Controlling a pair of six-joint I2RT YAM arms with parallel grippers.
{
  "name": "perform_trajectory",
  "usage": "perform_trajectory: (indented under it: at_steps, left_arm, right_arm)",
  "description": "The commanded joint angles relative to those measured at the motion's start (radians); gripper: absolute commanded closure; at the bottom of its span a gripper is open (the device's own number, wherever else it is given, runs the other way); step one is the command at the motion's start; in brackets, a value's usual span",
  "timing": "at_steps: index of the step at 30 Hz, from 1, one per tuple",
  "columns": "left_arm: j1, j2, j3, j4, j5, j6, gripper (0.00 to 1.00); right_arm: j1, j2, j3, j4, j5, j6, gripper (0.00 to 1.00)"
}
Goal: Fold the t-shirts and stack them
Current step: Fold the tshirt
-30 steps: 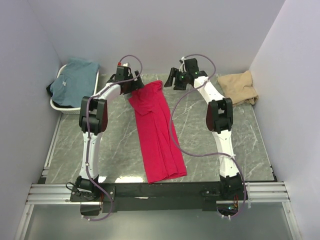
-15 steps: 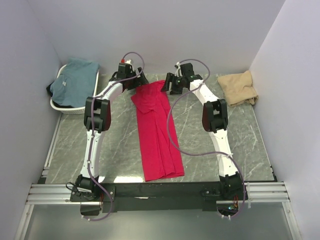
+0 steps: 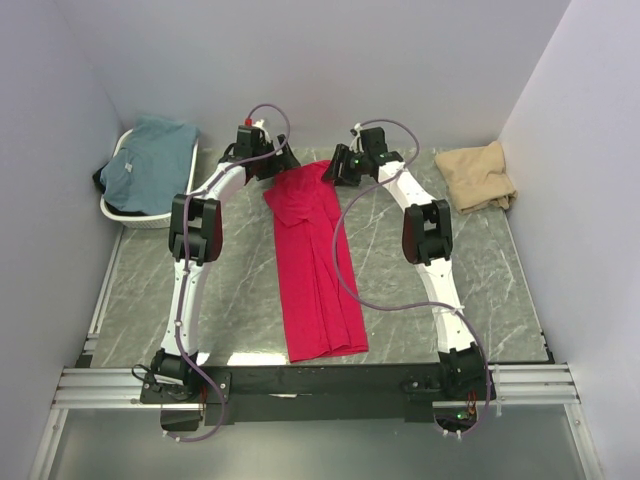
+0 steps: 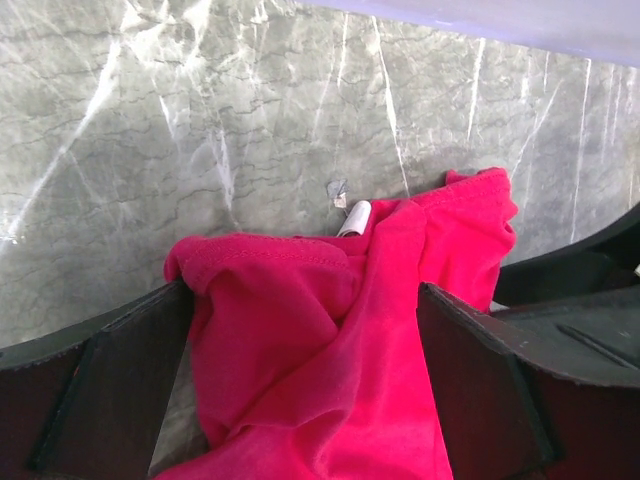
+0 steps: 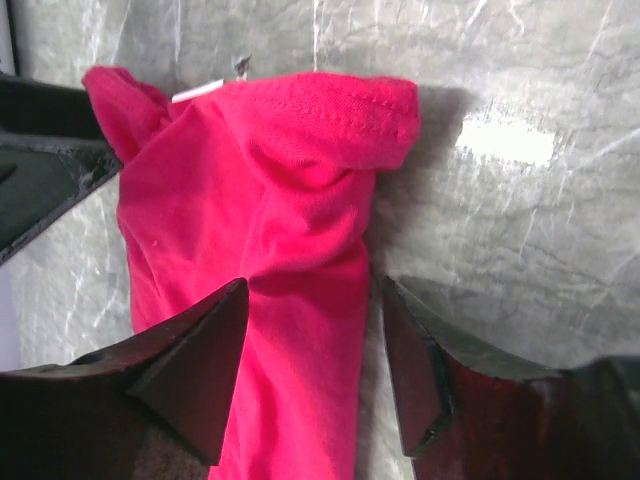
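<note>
While both jaws gape astride the red shirt [image 3: 315, 270], the basket [image 3: 125, 220] and tan shirt [image 3: 478, 175] lie well aside.

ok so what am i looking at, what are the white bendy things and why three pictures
The white bendy things are two robot arms bolted to the near edge of a marble-look table. Each ends in a two-finger gripper. The wide picture comes from a fixed camera above and behind the arms. The other two come from small cameras on the wrists, so the dark shapes at their lower edges are the robot's own fingers. A long red t-shirt lies down the middle of the table. The left gripper and right gripper sit at its far end, each open with bunched red cloth between its fingers. A teal t-shirt lies in a white basket at far left, and a tan t-shirt sits folded at far right.
</note>
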Motion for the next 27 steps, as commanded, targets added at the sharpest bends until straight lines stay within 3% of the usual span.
perform_trajectory:
  at_steps: [1,7,8,12,16,25,27]
  left_arm:
    - [-0.012,0.056,0.017,-0.04,0.054,0.0,0.01]
    - [-0.024,0.079,0.054,-0.065,0.065,0.002,0.06]
    - [-0.024,0.076,0.043,-0.065,0.059,0.003,0.07]
    - [-0.02,0.068,0.034,-0.083,0.025,0.02,0.17]
    - [-0.006,0.064,0.023,-0.085,-0.001,0.022,0.33]
    - [0.035,0.05,0.006,-0.082,-0.027,0.035,0.35]
    - [0.04,0.048,0.003,-0.075,-0.029,0.038,0.4]
  right_arm:
    - [0.01,0.024,0.031,0.025,-0.011,0.032,0.4]
    - [0.004,0.03,0.027,0.037,-0.018,0.06,0.61]
    - [-0.006,0.021,0.004,0.047,-0.014,0.072,0.72]
    - [-0.032,-0.013,-0.064,0.091,0.015,0.095,0.82]
    - [-0.05,-0.034,-0.085,0.097,0.056,0.083,0.84]
    - [-0.098,-0.068,-0.133,0.114,0.07,0.094,0.88]
    - [-0.101,-0.076,-0.145,0.116,0.079,0.095,0.89]
